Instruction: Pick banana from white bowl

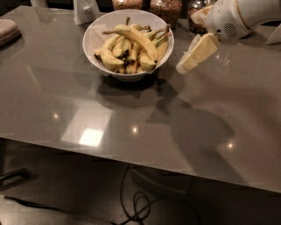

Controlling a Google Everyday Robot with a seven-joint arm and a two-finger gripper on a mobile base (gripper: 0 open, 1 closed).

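Note:
The white bowl (94,37) stands at the back middle of the grey table (88,101), full of yellow bananas. The banana (137,38), the longest one, lies on top of the pile, and its thin brown stem points left. Shorter bananas with dark tips lie beneath and around it. My gripper (195,55), cream-coloured on a white arm, hangs above the table just right of the bowl's rim. It is apart from the bowl and holds nothing that I can see.
Glass jars (166,9) with brown contents stand behind the bowl, and a white object (85,11) stands at the back left. A grey pad (6,31) lies at the left edge. Cables (140,206) lie on the floor below the table's front edge.

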